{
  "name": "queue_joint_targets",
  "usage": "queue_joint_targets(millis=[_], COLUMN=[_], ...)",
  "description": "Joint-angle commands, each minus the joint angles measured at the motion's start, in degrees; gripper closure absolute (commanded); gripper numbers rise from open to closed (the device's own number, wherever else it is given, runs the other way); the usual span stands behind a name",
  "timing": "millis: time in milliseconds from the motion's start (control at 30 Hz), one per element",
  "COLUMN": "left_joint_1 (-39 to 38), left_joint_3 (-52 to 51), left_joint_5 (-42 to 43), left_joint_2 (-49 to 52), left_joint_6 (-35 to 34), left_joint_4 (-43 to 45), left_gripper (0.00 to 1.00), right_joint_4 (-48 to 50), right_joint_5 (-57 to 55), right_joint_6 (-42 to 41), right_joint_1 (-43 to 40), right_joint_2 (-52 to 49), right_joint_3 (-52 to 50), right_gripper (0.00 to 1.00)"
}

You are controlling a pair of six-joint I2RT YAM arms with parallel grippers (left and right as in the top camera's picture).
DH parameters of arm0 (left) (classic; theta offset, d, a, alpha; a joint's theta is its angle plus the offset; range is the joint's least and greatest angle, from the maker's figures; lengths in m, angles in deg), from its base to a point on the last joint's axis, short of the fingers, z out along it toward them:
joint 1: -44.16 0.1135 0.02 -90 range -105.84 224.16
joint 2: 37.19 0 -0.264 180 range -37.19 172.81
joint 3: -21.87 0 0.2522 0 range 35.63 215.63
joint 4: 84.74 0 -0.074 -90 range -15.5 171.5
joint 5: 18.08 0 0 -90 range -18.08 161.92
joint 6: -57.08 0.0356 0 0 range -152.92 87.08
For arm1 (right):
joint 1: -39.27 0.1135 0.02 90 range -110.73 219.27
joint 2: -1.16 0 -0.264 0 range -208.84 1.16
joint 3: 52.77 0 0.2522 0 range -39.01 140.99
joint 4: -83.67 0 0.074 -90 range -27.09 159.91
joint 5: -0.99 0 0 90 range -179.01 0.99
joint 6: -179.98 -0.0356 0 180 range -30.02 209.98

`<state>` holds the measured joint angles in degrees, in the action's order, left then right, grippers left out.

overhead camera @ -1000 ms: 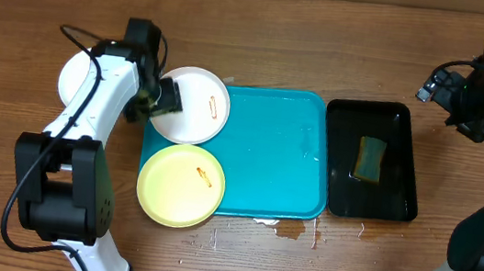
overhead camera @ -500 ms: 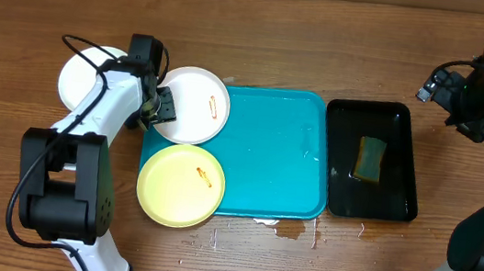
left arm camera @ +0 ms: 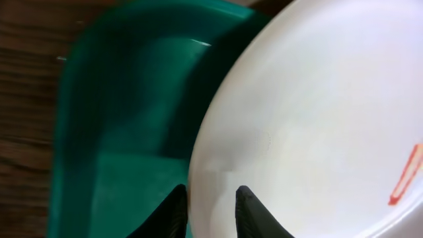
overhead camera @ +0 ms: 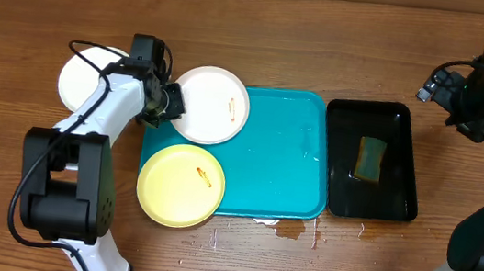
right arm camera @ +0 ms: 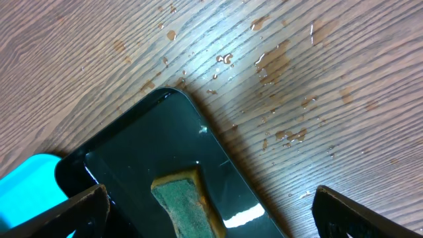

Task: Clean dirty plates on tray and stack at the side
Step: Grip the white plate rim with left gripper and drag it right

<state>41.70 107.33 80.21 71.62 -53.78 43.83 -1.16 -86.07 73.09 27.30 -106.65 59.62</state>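
One of three plates looks done: plain white plate (overhead camera: pixel 72 87) on the table at 9 o'clock of the turquoise tray (overhead camera: pixel 281 159). Smeared white plate (overhead camera: pixel 213 104) at the tray's 11 o'clock corner, rim pushed by left gripper (overhead camera: pixel 170 104). Yellow-green plate (overhead camera: pixel 180 184) at 7 o'clock, orange mark uncleaned. Sponge (overhead camera: pixel 370 159) untouched in black tray (overhead camera: pixel 398 187). Right gripper (right arm camera: pixel 210 208) wide, empty.

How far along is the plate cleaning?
Looks done: one white plate sits left of the tray. Under way: the left fingers push the rim of the smeared white plate. Left: that plate and the smeared yellow plate need wiping and stacking; the sponge lies unused.
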Motion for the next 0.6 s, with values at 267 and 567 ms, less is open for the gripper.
queue_joint_targets(millis=[267,567], left_joint_1=[-9.51,-10.71], left_joint_3=[-0.11,-0.07], left_joint_5=[1.44,-5.16], left_joint_2=[0.31,0.31], left_joint_6=[0.11,-0.2], left_joint_4=[1.97,2.38], left_gripper=[0.62,0.61], right_joint_4=[0.33,0.33], right_joint_5=[-0.31,-0.33], right_joint_6=[-0.02,-0.02], right_joint_1=[-0.11,-0.11], right_joint_2=[0.44,0.44], right_joint_3=[1.31,1.31], right_gripper=[0.0,0.0])
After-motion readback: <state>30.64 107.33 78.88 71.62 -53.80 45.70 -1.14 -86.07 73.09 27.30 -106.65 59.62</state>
